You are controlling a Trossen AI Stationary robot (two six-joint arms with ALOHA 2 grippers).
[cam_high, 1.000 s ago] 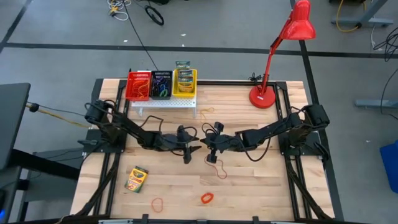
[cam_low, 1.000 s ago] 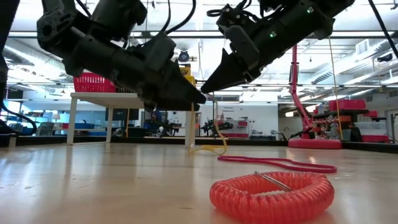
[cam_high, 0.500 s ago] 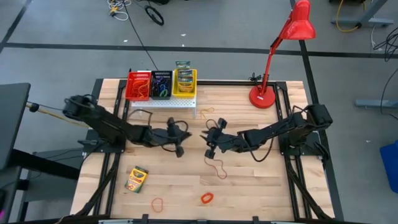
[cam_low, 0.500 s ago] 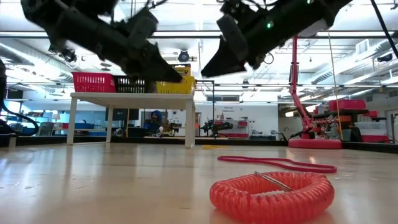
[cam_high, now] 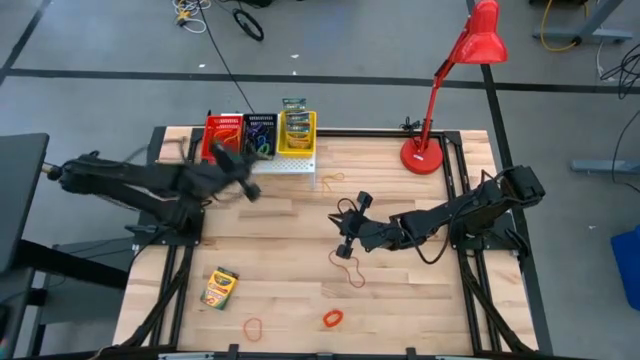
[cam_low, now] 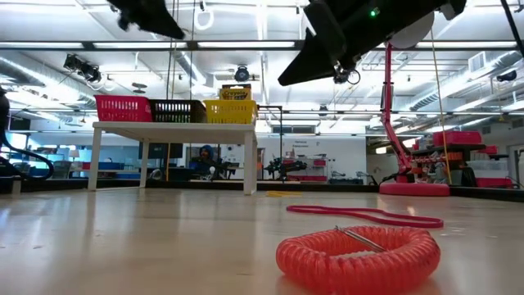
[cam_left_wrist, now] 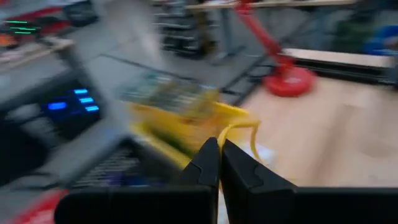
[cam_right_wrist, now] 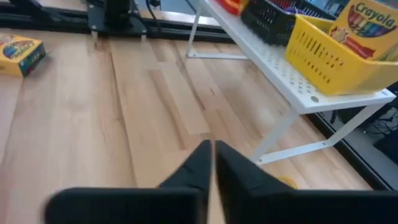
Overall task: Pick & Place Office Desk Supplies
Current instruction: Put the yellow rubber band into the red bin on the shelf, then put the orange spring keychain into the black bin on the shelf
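Left end effector [cam_left_wrist: 219, 163] clamped on yellow rubber band [cam_left_wrist: 239, 134], beside yellow basket [cam_high: 297, 133]. Right end effector [cam_high: 345, 237] (fingers together) above reddish rubber band [cam_high: 348, 268] on counter [cam_high: 280, 260].

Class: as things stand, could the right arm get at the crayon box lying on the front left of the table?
Probably not easily: the right gripper hangs mid-table, shut, and the crayon box lies far on the left side. Nothing blocks the way; reach is the doubt.

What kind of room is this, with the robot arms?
Probably a robot lab or workshop: a wooden table framed by metal rails, ceiling strip lights over a big open room, and loose cables on the floor.
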